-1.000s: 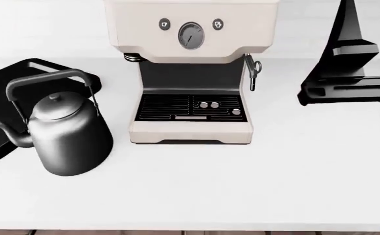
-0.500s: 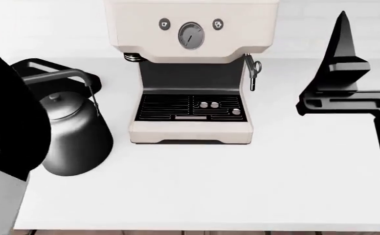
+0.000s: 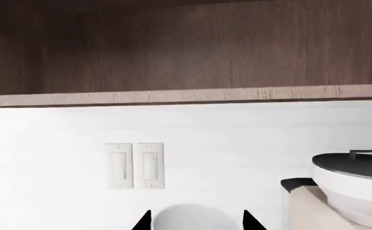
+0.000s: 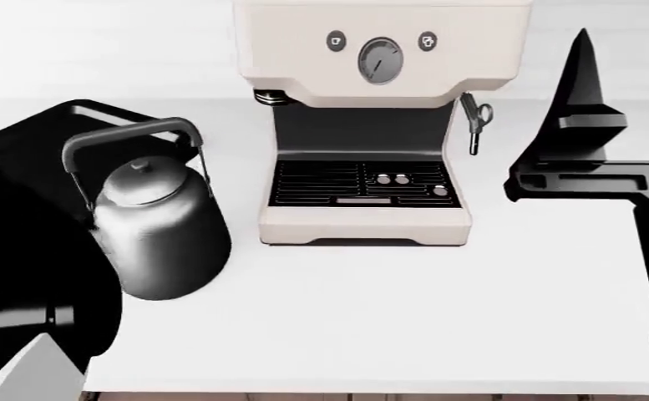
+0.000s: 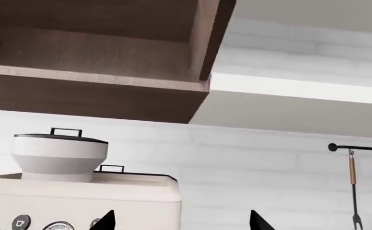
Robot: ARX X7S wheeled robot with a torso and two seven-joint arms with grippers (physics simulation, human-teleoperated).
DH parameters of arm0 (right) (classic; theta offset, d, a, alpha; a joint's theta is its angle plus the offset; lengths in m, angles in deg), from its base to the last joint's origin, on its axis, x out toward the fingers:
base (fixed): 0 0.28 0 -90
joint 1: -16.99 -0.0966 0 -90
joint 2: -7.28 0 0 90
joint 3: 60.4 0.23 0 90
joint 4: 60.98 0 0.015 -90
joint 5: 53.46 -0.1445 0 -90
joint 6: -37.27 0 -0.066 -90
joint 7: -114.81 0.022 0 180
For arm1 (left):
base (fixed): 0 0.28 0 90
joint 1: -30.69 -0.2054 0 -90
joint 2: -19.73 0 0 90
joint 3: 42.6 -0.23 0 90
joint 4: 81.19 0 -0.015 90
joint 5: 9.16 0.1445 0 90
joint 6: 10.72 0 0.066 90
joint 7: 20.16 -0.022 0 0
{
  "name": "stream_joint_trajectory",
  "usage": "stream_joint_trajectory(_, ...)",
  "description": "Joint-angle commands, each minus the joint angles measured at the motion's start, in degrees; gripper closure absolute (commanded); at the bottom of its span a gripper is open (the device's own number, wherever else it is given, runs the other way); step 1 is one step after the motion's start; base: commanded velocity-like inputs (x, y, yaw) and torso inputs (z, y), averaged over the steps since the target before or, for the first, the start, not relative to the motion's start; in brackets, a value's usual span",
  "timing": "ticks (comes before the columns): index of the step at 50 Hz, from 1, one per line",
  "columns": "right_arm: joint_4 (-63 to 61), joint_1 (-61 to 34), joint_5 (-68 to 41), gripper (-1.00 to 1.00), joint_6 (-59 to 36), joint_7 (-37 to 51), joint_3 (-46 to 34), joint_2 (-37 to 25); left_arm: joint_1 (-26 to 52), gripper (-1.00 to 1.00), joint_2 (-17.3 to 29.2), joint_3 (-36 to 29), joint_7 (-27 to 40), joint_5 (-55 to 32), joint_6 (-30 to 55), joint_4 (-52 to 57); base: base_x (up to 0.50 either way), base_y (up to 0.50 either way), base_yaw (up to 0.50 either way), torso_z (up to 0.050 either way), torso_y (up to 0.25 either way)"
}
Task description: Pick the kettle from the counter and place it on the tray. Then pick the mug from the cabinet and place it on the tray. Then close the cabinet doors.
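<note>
Since prev frame head view shifted, so espresso machine [image 4: 374,125] sat further right & kettle [image 4: 157,221] showed more fully. Kettle stood upright on white surface [image 4: 413,317] just beside machine, partly in front of black tray [image 4: 34,138]. Left claw [image 3: 198,224] tips apart, white rounded object held between them; right claw [image 5: 180,221] likewise spread, empty

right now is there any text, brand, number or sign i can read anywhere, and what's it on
No readable words, brand names or numbers in any view.
Espresso machine: two small round buttons with cup icons, no lettering.
Round gauge between them: a needle shows, any dial markings too small to read.
Wall switches: blank.
Kettle, tray: no markings visible.
</note>
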Motion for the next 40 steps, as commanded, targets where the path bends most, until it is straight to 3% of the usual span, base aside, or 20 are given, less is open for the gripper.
stream_joint_trajectory(1, -0.66, -0.30, -0.82, -1.00, 0.15, 0.56, 0.20, -0.59, -0.62, 1.00, 0.36, 0.22, -2.01, 1.98, 0.73, 0.82, 0.00, 0.50, 0.00, 0.000, 0.000)
stream_joint_trajectory(40, -1.35, 0.02, 0.06, -1.00, 0.50, 1.14, -0.31, -0.73, -6.23, 1.00, -1.54, 2.39, 0.18, -0.17, -1.34, 3.18, 0.00, 0.49, 0.00, 0.000, 0.000)
